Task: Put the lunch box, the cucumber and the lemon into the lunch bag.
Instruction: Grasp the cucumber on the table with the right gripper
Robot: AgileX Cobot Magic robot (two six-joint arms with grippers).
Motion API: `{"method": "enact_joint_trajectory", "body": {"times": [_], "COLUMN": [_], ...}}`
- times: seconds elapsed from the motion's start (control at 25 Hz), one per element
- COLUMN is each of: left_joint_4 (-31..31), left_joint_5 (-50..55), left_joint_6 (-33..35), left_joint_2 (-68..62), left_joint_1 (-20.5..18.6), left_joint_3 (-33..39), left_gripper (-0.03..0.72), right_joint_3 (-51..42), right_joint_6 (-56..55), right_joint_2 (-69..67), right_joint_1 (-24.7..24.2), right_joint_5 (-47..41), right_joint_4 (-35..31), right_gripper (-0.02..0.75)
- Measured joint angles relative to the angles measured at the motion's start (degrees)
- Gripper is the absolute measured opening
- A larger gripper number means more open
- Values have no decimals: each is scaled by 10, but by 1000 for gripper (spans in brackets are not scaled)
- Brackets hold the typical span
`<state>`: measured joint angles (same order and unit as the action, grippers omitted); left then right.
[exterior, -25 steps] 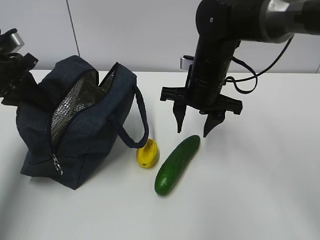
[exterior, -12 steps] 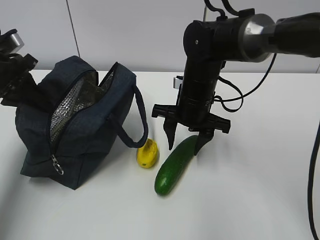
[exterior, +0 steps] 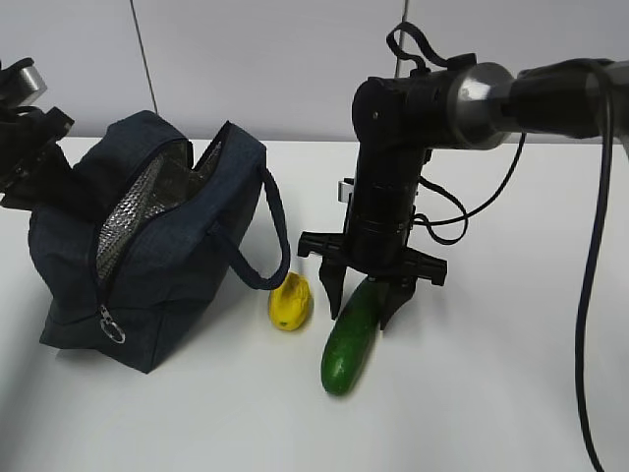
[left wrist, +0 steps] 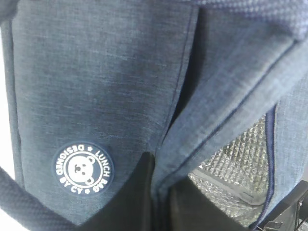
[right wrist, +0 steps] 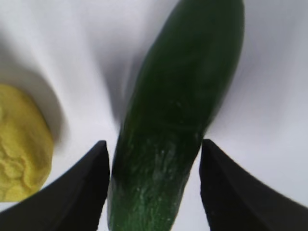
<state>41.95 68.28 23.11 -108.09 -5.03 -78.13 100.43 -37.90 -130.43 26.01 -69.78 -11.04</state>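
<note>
Since the earlier frame, the right gripper [exterior: 364,303] had been lowered over the cucumber [exterior: 352,338], whose near end had swung right. The bag [exterior: 147,246] stood unzipped at the table's [exterior: 511,393] left, its inside mostly hidden. The left gripper [left wrist: 161,202] was pinched shut on the bag's edge. The right fingers [right wrist: 86,192] straddled the cucumber, spread, a gap visible. The lemon [exterior: 291,302] lay just beside.

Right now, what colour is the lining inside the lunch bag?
Silver, with a quilted foil look; the lining shows best in the exterior view.
</note>
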Motion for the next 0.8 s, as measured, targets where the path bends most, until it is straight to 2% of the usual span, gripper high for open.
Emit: {"method": "enact_joint_trajectory", "body": {"times": [0.36,0.8], "left_joint_4": [-1,-1], "left_joint_5": [0,0], "left_joint_6": [0,0], "left_joint_2": [0,0], "left_joint_1": [0,0], "left_joint_3": [0,0], "left_gripper": [-9,-9], "right_joint_3": [0,0], "right_joint_6": [4,6], "right_joint_2": [-4,-4], "right_joint_1": [0,0], "right_joint_5": [7,13], "right_joint_4": [4,13], "right_gripper": [442,356]}}
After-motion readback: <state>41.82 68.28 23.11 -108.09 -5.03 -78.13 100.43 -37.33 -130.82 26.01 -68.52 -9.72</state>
